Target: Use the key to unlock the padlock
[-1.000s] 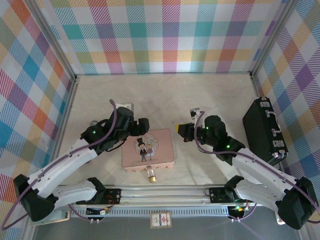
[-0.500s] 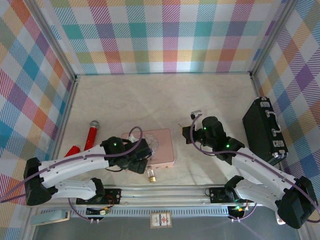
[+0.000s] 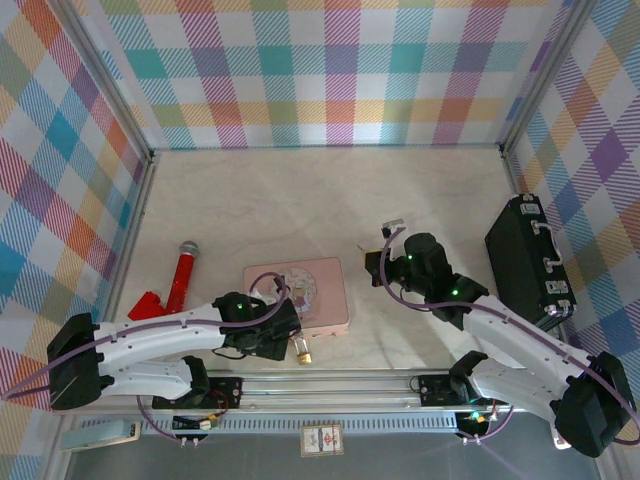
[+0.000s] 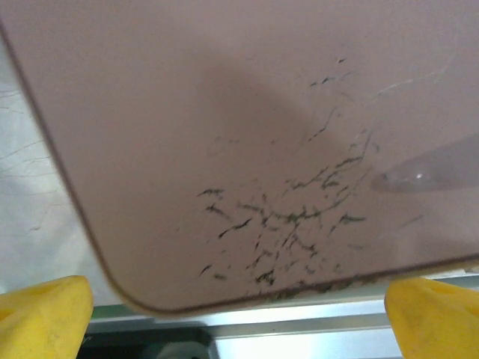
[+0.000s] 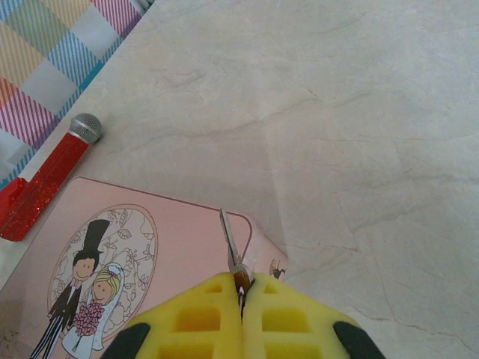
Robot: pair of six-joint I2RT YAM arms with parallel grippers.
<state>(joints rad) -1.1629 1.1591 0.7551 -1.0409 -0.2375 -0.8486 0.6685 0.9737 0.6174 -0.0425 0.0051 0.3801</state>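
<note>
Now, key (image 5: 230, 243): pinched in the closed tips of the right claw (image 5: 241, 299), over the counter just beside a corner of the pink tin (image 5: 150, 247).
Key direction: blade juts straight ahead of the fingertips, in line with the claw.
Padlock (image 3: 300, 350): on the counter (image 3: 300, 200) at the tin's near edge, just beside the left claw (image 4: 239, 310); shackle toward the tin, brass body toward the near side.
Left claw: spread wide at the tin's corner, holding nothing.
Room: pale marbled counter, plaid walls (image 3: 330, 70).
</note>
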